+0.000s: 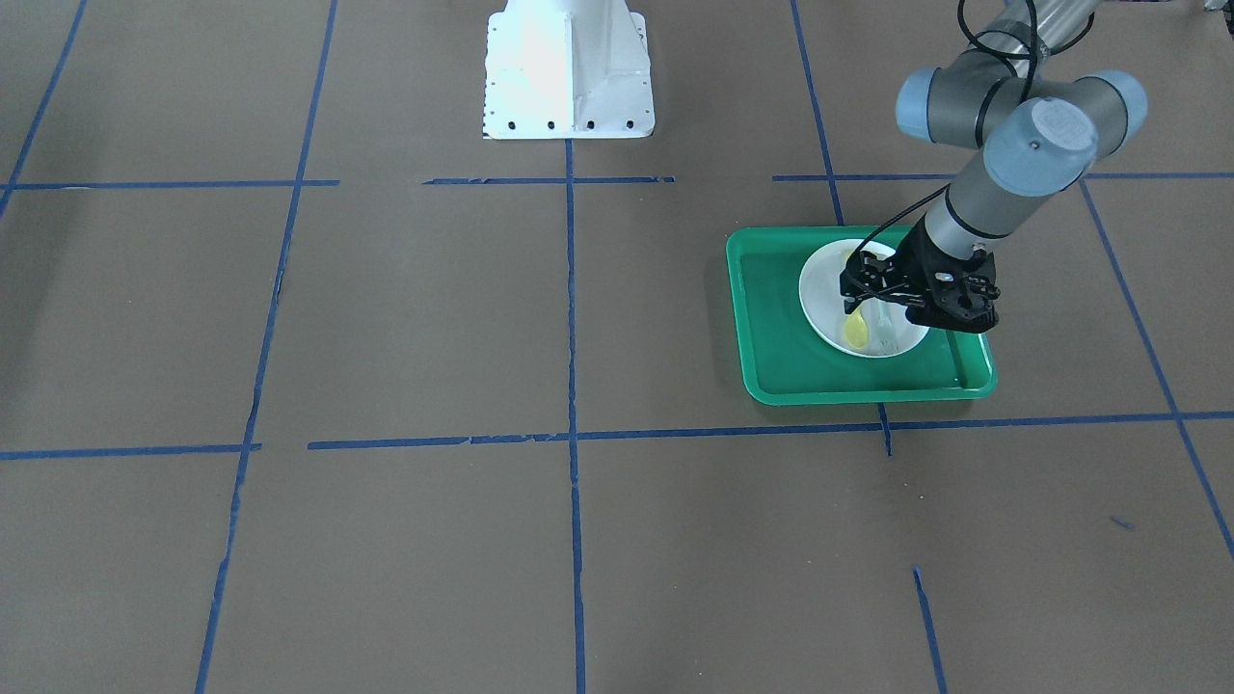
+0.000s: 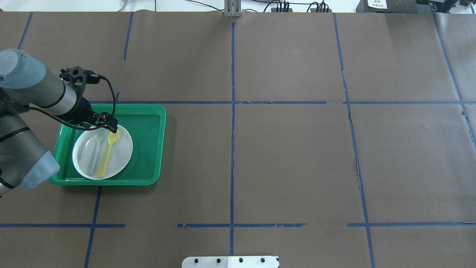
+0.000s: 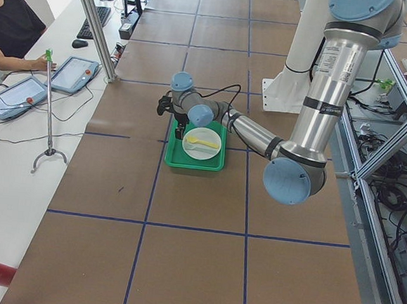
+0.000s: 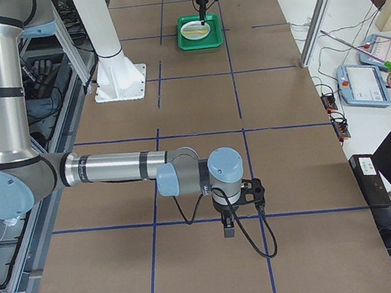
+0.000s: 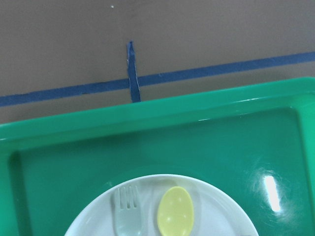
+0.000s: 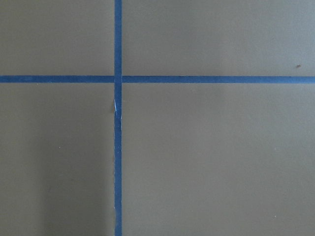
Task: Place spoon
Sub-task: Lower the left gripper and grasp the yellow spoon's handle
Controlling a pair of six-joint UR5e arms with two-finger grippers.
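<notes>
The yellow spoon [image 2: 107,153] lies flat on the white plate [image 2: 122,155], bowl toward the far side, next to a pale grey-green fork [image 2: 93,153]. The plate sits in the green tray [image 2: 148,149]. My left gripper [image 2: 103,126] hovers just above the far end of the plate, over the spoon's bowl, and looks open and empty. The left wrist view shows the spoon bowl [image 5: 174,212] and fork tines [image 5: 128,212] at its bottom edge, with no fingers in sight. My right gripper [image 4: 228,219] shows only in the exterior right view, low over bare table; it looks empty, but I cannot tell whether it is open.
The brown table is marked with blue tape lines [image 2: 232,111]. The white robot base [image 1: 569,72] stands at the robot's edge of the table. The tray [image 1: 771,328] lies on the robot's left side. Operators and tablets [image 3: 25,89] sit off the table.
</notes>
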